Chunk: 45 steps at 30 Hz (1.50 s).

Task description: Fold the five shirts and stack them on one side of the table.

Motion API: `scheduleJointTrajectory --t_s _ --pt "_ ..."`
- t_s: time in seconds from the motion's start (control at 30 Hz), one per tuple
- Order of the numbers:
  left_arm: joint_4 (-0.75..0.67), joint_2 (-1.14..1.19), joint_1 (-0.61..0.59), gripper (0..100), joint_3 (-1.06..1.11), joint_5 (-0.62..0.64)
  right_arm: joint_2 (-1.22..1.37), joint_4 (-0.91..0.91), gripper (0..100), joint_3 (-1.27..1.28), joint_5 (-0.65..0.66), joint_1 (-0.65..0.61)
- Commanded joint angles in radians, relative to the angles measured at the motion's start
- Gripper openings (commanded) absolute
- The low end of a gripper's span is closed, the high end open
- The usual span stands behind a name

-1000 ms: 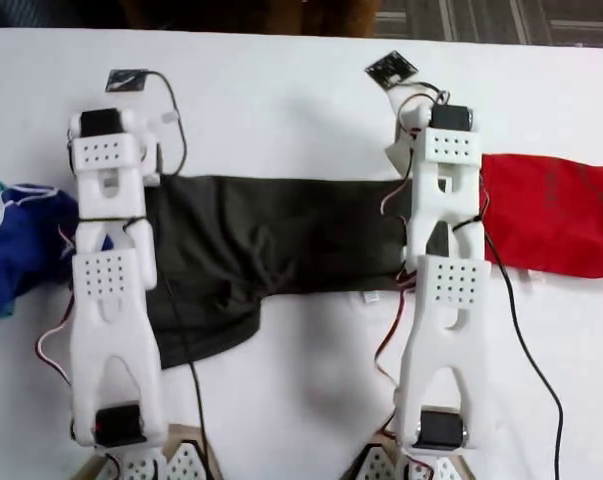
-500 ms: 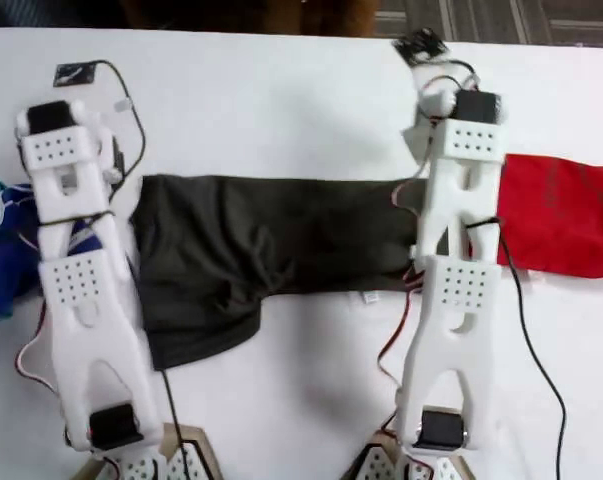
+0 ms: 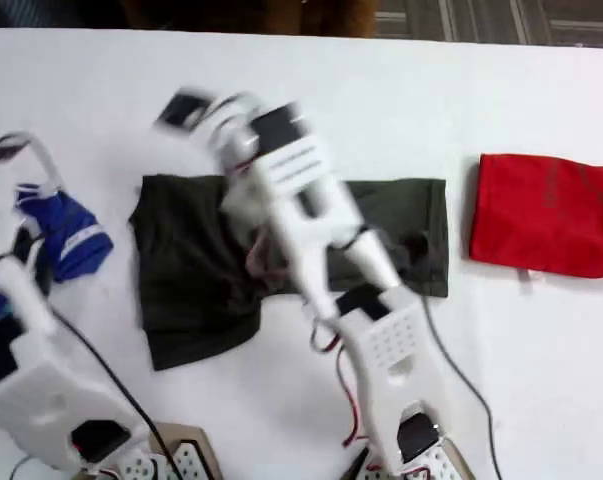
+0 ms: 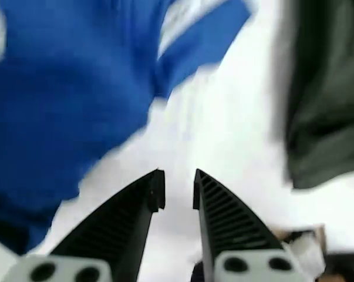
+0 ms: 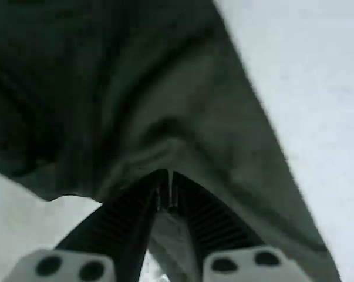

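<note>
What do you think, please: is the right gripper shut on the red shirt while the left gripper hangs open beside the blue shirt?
No: the right wrist view shows the right gripper shut on nothing, above the dark shirt; the rest is right.

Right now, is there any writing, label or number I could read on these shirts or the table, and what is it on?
No text can be read.
White print on the blue shirt: too blurred to read.
Faint marks on the red shirt: unreadable.
The dark shirt: no print visible.
</note>
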Motion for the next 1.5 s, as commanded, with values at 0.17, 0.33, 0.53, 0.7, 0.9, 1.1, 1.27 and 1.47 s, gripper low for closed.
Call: scheduleJointTrajectory --t_s 0.17,0.33,0.53,0.7,0.9,1.1,1.27,1.47 --pt "0.012 -0.097 -0.334 11 0.084 -0.15 0.024 -0.05 1.8 0.068 -0.011 -0.17" --pt "0.012 -0.095 -0.411 11 0.088 -0.209 0.097 0.015 1.8 0.061 -0.011 -0.203" --pt "0.012 -0.095 -0.414 11 0.088 -0.215 0.139 0.018 1.8 0.068 -0.011 -0.206" --pt "0.012 -0.095 -0.417 11 0.088 -0.215 0.139 0.021 1.8 0.069 -0.011 -0.236" --pt "0.012 -0.095 -0.419 11 0.088 -0.215 0.12 0.021 1.8 0.175 -0.008 -0.28" --pt "0.012 -0.095 -0.419 11 0.088 -0.215 0.01 0.021 1.8 0.325 -0.002 -0.28" --pt "0.012 -0.095 -0.417 11 0.088 -0.215 -0.104 0.021 1.8 0.479 0.0 -0.325" --pt "0.012 -0.095 -0.417 11 0.088 -0.215 -0.219 0.016 1.8 0.545 0.0 -0.378"
